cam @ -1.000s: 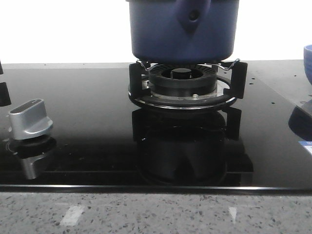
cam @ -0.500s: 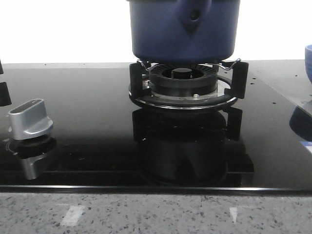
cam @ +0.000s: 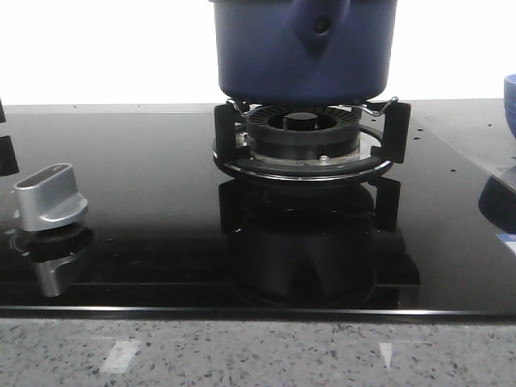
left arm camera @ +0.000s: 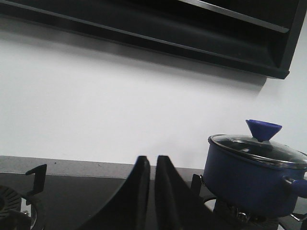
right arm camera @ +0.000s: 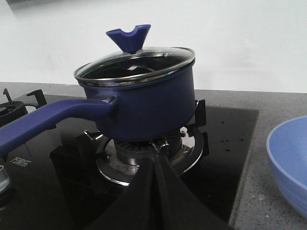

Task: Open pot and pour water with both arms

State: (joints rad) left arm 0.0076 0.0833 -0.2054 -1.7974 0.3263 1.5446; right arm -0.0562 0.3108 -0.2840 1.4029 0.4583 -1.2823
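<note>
Black glass stove (cam: 145, 201) carries the lidded pot (right arm camera: 144, 103); left gripper (left arm camera: 148, 165) seems nearly closed, right gripper (right arm camera: 157, 167) pressed together.

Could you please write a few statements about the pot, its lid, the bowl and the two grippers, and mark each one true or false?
1. The pot sits on the burner grate. True.
2. The glass lid has been taken off the pot. False: it rests on the pot's rim, blue knob on top.
3. The right gripper holds the pot's long handle. False: its fingers are shut together, apart from the handle, gripping nothing.
4. A light blue bowl stands on the counter beside the stove. True.
5. The left gripper is open wide around the lid knob. False: its fingers are nearly closed on nothing, well away from the pot.
</note>
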